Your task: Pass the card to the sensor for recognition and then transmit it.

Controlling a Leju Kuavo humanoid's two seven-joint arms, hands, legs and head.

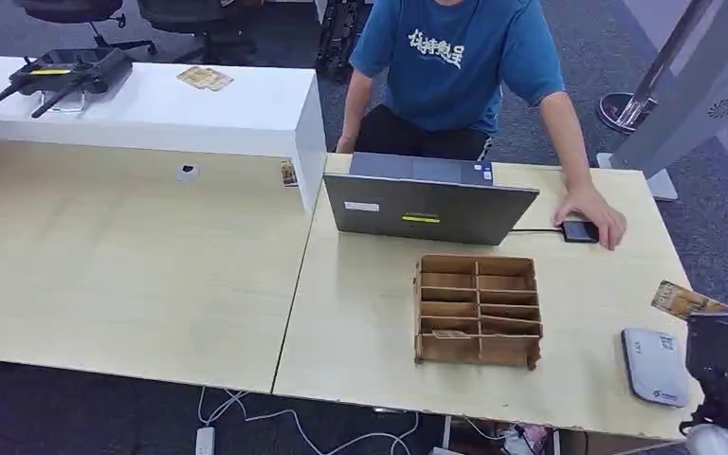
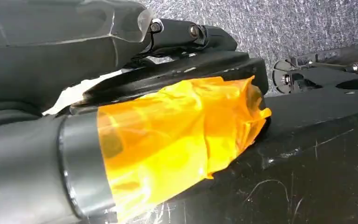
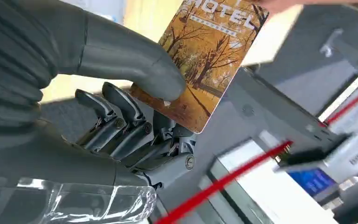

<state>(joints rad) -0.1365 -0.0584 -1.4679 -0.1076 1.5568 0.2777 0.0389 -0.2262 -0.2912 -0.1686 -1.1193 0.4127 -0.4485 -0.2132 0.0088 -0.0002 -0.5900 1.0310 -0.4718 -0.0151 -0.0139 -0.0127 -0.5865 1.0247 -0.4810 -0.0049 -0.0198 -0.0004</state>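
Autumn-printed hotel card (image 3: 204,60) pinched in the right robot hand (image 1: 720,355), lower right of frame.
Just left, the grey card sensor (image 1: 656,366) lies on the table (image 1: 360,313); scanning and passing on to the person (image 1: 464,66) beyond look undone.

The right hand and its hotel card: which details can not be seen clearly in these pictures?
- Head view: the right hand holding the autumn-printed hotel card is cut off by the picture's edge.
- Right wrist view: part of the card's left edge is hidden behind the grey thumb; its small print is too blurred to read.
- Head view: the label on the flat grey card sensor is too small to read.
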